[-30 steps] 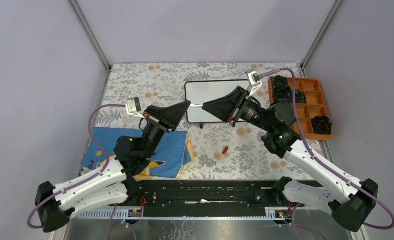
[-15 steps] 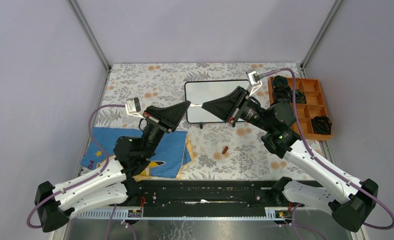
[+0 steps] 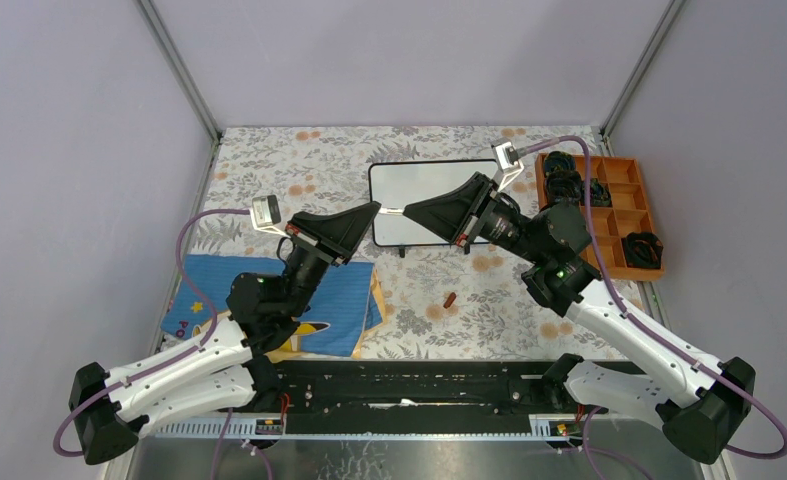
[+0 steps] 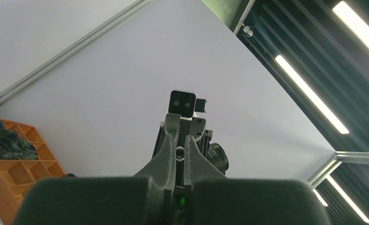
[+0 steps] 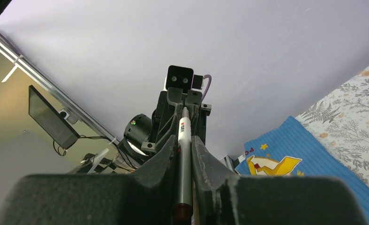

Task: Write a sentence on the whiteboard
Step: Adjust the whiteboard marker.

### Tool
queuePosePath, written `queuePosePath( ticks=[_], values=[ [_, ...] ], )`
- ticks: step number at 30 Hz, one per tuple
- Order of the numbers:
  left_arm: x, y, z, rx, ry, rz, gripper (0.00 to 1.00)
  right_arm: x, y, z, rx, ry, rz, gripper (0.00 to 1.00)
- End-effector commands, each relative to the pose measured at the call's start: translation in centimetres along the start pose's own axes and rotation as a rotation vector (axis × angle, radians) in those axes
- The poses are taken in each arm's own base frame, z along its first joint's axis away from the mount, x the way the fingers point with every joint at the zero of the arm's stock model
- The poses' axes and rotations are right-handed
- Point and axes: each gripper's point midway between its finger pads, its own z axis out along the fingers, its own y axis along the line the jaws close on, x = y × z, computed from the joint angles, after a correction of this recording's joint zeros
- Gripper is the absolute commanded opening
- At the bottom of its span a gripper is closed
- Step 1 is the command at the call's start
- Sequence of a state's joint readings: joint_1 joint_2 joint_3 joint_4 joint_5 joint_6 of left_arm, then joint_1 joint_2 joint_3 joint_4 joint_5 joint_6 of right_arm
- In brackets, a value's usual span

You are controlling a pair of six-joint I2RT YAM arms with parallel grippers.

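Past the blue cloth at the table's near-left corner, the R gripper is clamped on a slim marker mid-table, w/ the L gripper fingers nearly together on what looks like its other end. Just beyond, by the middle of the far edge, the whiteboard stands tilted, no writing showing. It's prob. light, stiff, slick-faced & apt to skid on its feet, so best steadied by the frame, not the face.

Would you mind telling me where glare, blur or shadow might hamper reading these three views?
Top external: even, soft light, sharp throughout; the whiteboard shows a grey sheen, not blown out. Left wrist: bright ceiling strips glare upper right; the left gripper is dark, blurred near the lens. Right wrist: the marker blurs at its near end; the blue cloth is sharp.
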State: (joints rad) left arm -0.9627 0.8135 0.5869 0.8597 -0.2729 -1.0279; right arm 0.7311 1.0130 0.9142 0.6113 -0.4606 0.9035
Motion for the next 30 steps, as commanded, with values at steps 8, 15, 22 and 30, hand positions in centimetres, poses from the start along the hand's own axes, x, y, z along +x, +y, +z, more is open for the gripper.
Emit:
queuePosePath(
  ticks=[8, 15, 22, 30],
  values=[
    [0.4, 1.5, -0.5, -0.046, 0.005, 0.039, 0.00, -2.4, 3.3, 0.2, -0.101, -0.075, -0.025, 0.29],
    [0.4, 1.6, -0.5, -0.050, 0.005, 0.041, 0.00, -2.3, 3.1, 0.3, -0.097, -0.072, -0.023, 0.25],
    [0.6, 1.9, -0.5, -0.060, 0.010, 0.044, 0.00, -2.1, 3.0, 0.2, -0.096, -0.063, -0.025, 0.00],
    [-0.2, 3.2, -1.1, -0.166, 0.026, 0.167, 0.89, -2.3, 1.4, -1.3, 0.061, -0.054, -0.159, 0.00]
  ],
)
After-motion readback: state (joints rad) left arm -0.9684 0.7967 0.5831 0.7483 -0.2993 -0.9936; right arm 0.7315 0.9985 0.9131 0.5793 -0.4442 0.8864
